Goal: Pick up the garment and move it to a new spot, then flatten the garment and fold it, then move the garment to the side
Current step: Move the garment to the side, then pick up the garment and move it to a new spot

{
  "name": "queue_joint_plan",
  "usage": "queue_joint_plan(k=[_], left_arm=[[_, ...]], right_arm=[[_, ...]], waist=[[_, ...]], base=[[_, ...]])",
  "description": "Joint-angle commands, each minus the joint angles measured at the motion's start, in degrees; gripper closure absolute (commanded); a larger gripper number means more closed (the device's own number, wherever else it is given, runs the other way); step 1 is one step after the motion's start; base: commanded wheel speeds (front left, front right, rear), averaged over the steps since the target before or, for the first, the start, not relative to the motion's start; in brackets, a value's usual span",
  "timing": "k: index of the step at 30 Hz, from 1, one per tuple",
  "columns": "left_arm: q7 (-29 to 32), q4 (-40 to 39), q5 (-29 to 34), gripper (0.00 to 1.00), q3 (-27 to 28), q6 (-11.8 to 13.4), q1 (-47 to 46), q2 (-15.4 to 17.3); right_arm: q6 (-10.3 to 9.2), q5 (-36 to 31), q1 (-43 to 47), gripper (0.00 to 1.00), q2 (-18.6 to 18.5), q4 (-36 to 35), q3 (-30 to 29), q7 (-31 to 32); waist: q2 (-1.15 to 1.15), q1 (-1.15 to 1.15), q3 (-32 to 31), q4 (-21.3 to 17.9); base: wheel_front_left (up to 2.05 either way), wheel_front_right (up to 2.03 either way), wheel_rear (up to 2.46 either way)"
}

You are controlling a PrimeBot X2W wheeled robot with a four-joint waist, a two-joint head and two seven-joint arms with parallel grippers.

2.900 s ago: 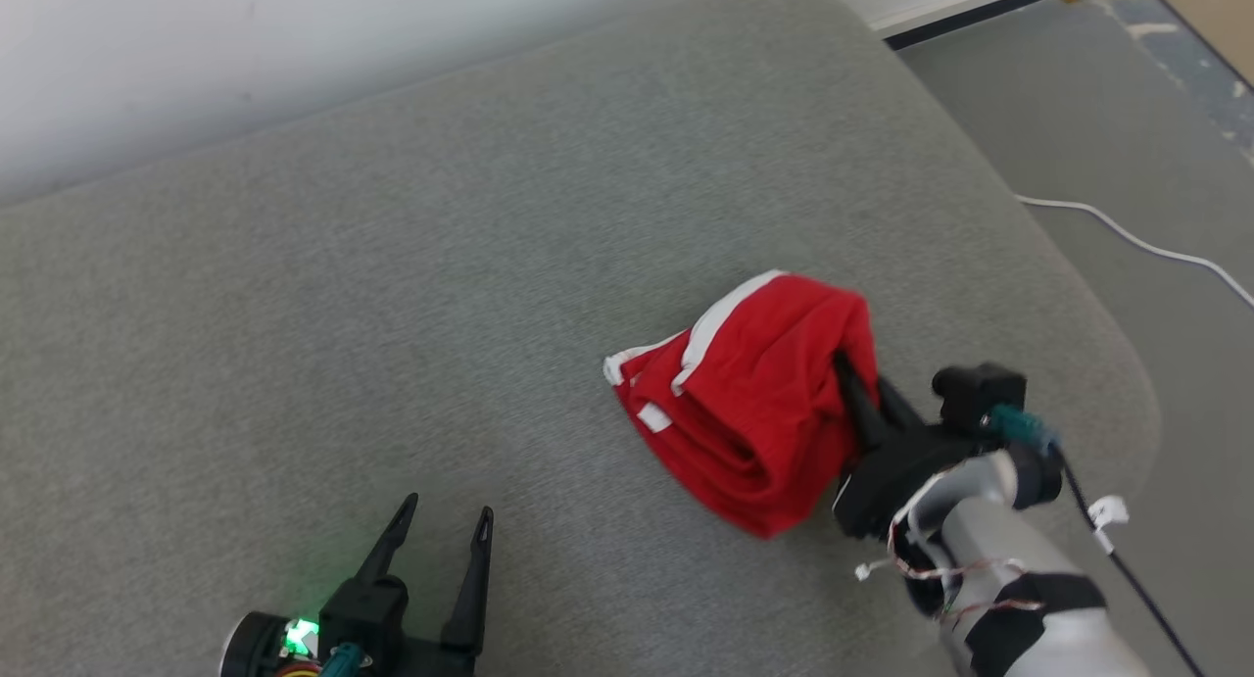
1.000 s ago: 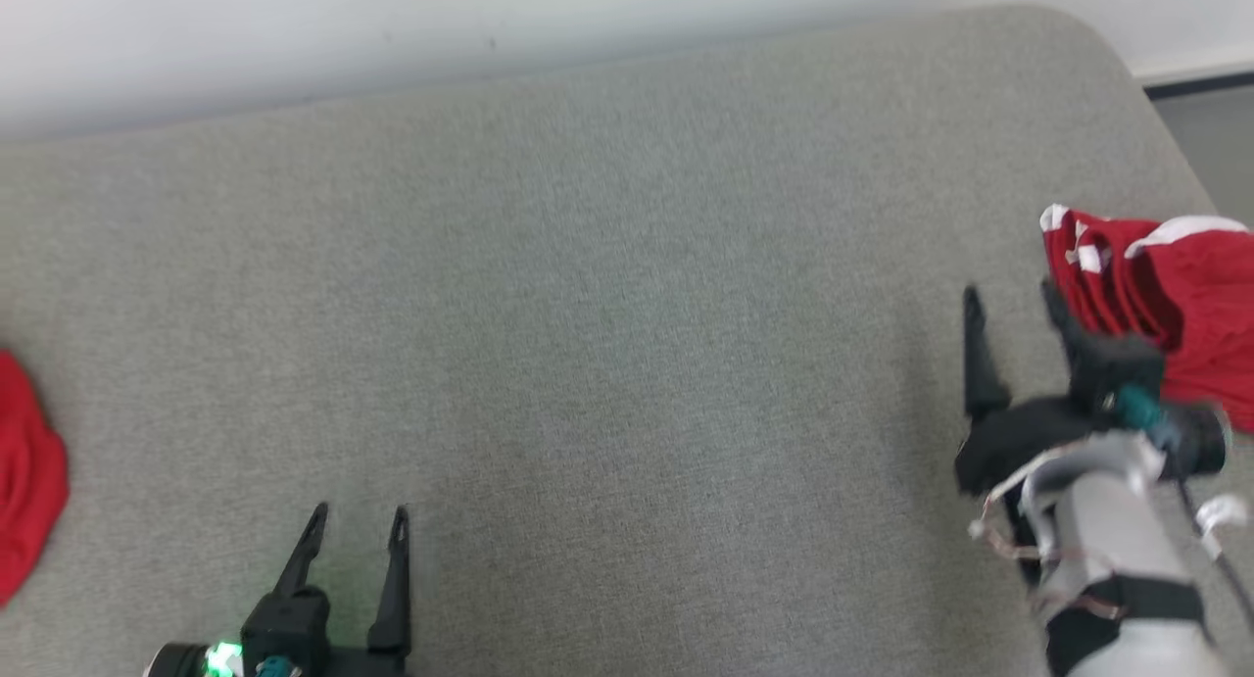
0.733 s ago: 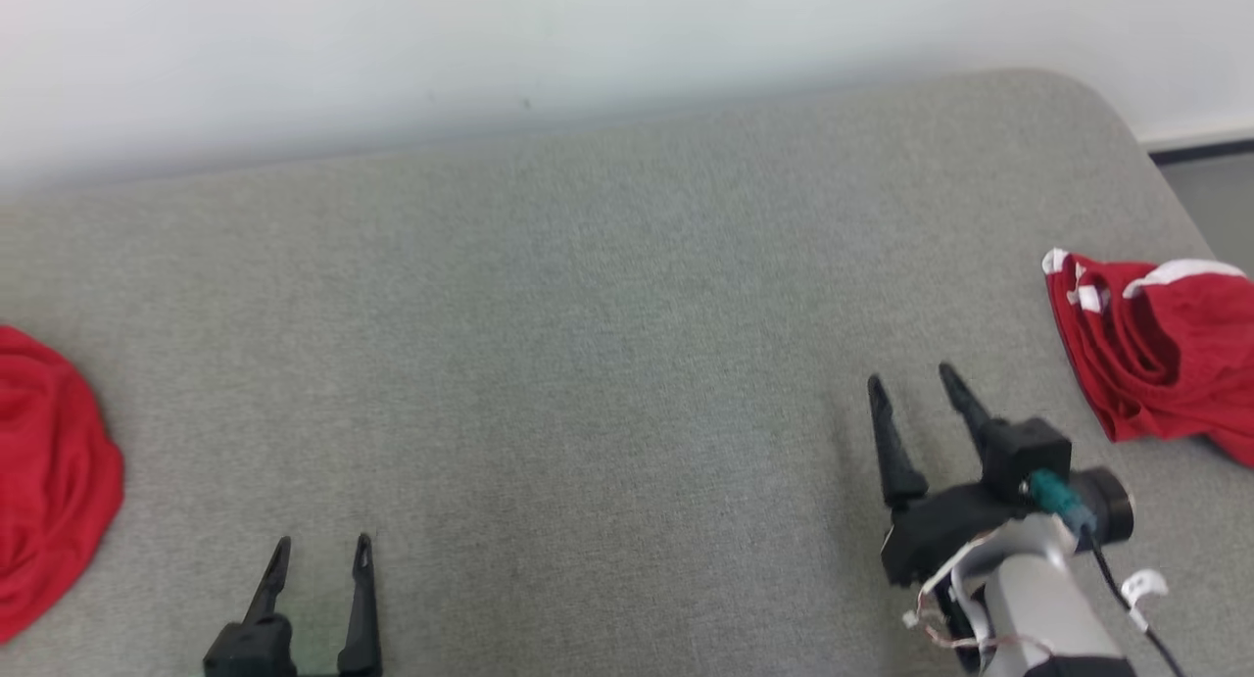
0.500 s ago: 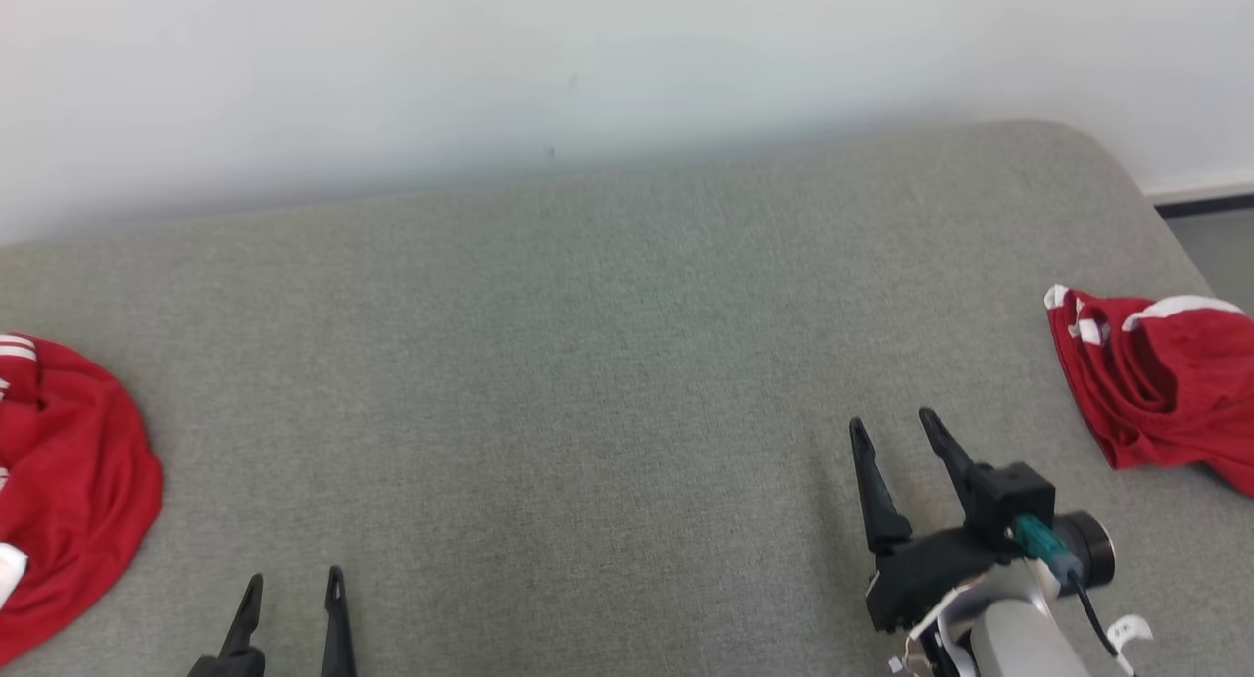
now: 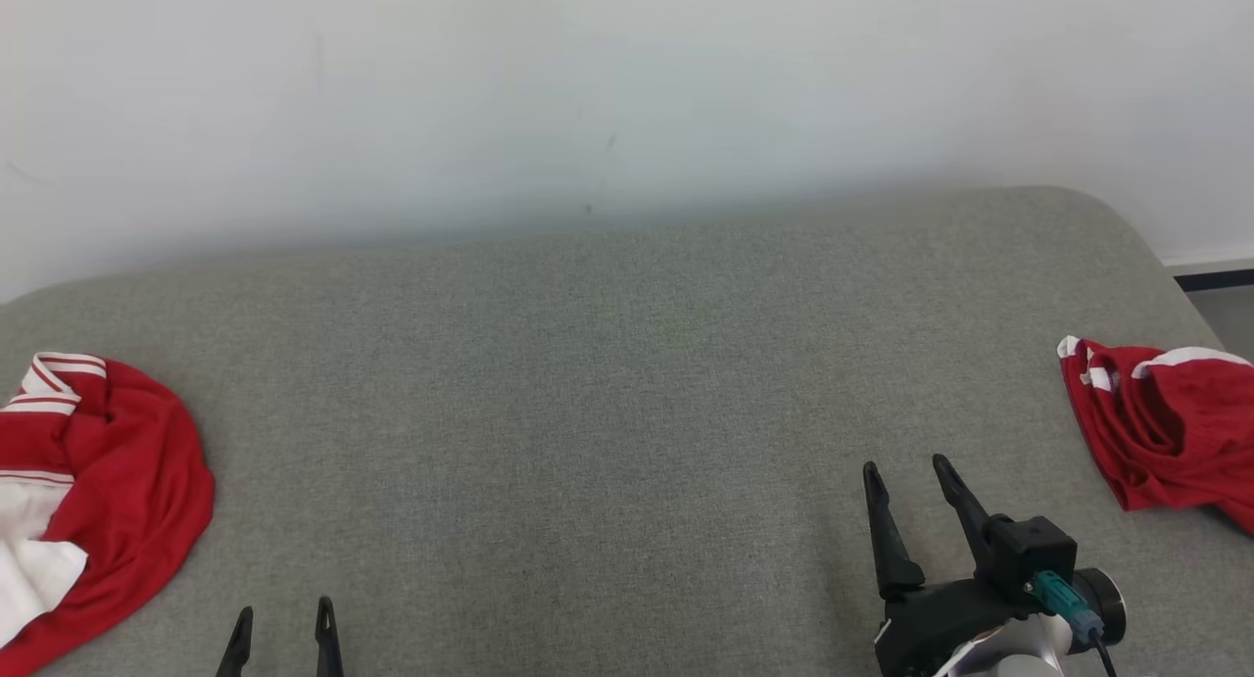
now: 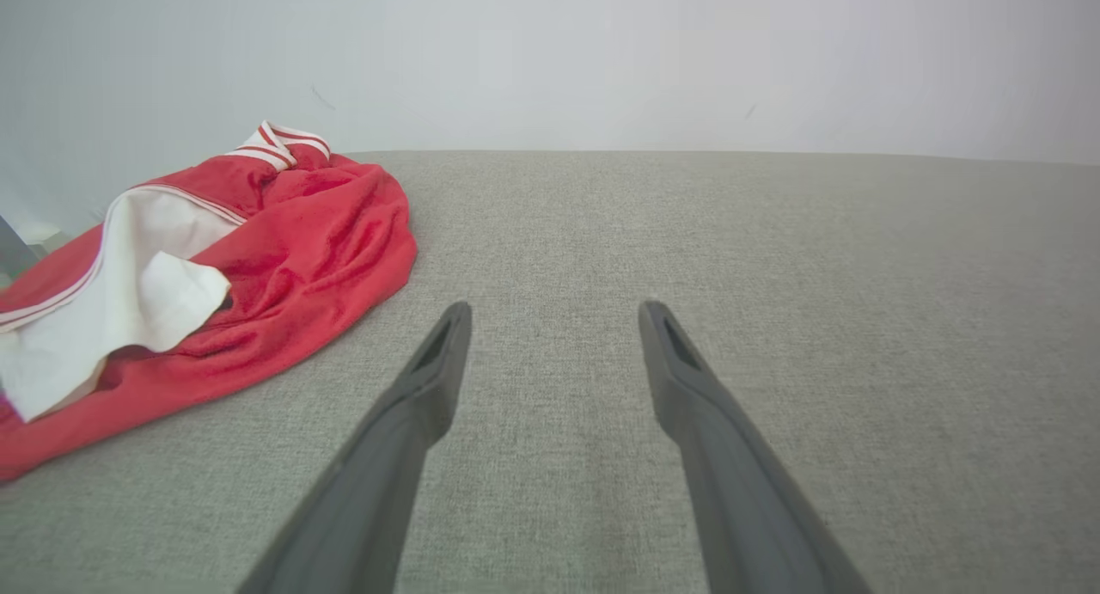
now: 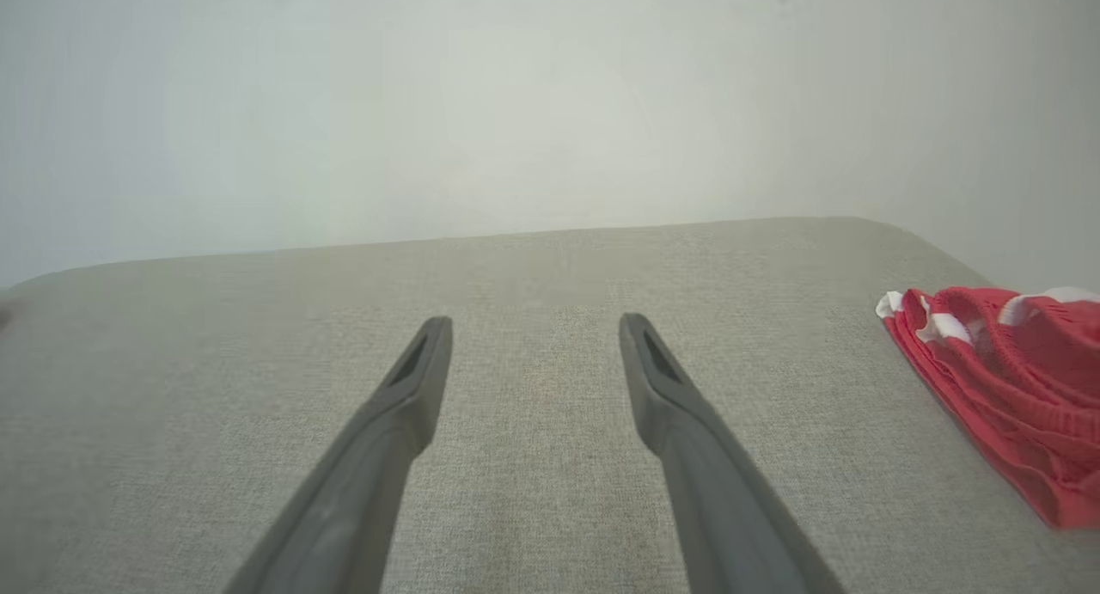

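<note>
A folded red garment with white trim (image 5: 1166,442) lies at the right edge of the grey cushion (image 5: 588,383); in the right wrist view this garment (image 7: 1005,379) sits off to the right. My right gripper (image 5: 904,466) (image 7: 535,319) stands open and empty, left of it and apart from it. A second red garment with white panels (image 5: 88,491) (image 6: 258,259) lies crumpled at the cushion's left end. My left gripper (image 5: 282,613) (image 6: 555,306) is open and empty near the front edge, to the right of that heap and not touching it.
A pale wall (image 5: 588,89) rises directly behind the cushion. The cushion's rounded right corner drops to grey floor (image 5: 1225,305) with a dark skirting strip. Bare grey fabric stretches between the two garments.
The head camera has swung left and tilted up. My right gripper has let go of the folded garment and drawn back to its left. The crumpled garment has come into view at the left.
</note>
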Motion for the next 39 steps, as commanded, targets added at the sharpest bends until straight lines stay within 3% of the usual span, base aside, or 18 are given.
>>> queue_joint_plan(k=[1,23,30,39], left_arm=[[-0.10,-0.10,0.41,0.00,0.24,-0.13,0.80,-0.18],[-0.10,-0.26,-0.69,0.00,-0.12,0.20,1.93,-0.36],[-0.10,0.01,-1.95,0.00,-0.24,0.38,1.14,-0.35],[-0.10,-0.25,-2.37,0.00,1.27,-0.08,1.83,-0.36]], right_arm=[[-0.16,0.46,0.90,0.00,0.02,-0.58,-0.01,0.00],[-0.16,1.67,3.96,0.00,0.05,-2.40,0.15,0.00],[-0.16,1.89,4.22,0.00,0.05,-2.07,1.26,0.01],[-0.16,5.06,4.45,0.00,0.03,-1.21,3.75,0.01]], waist=[[0.00,0.01,-0.56,0.34],[0.00,0.01,-0.94,2.19],[0.00,0.01,-0.32,6.36],[0.00,0.01,0.04,15.48]], base=[[0.00,0.00,0.00],[0.00,0.00,0.00],[0.00,0.00,0.00],[0.00,0.00,0.00]])
